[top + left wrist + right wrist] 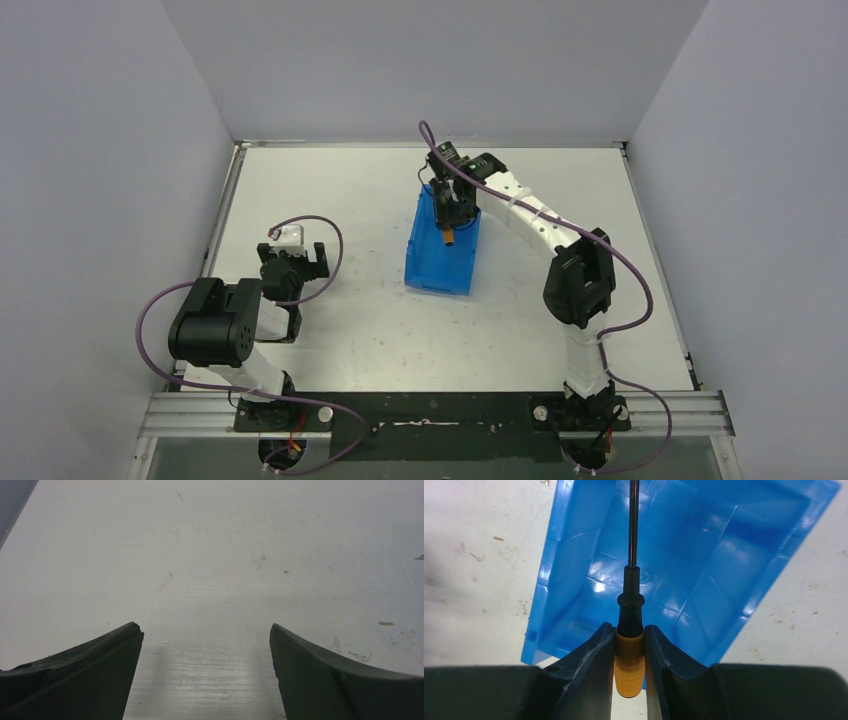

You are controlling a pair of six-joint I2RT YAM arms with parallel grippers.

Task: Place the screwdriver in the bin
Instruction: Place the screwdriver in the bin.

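Observation:
The blue bin (432, 262) stands in the middle of the table, open side up; it fills the right wrist view (704, 545). My right gripper (450, 215) hangs above the bin's far half and is shut on the screwdriver (448, 236) by its orange handle (629, 662). The thin black shaft (633, 525) points out over the bin's inside. My left gripper (292, 262) is open and empty, low over bare table at the left (206, 630).
Grey walls close in the table on the left, back and right. The right arm's purple cable (640, 290) loops beside its forearm. The white tabletop (210, 555) is scuffed and stained.

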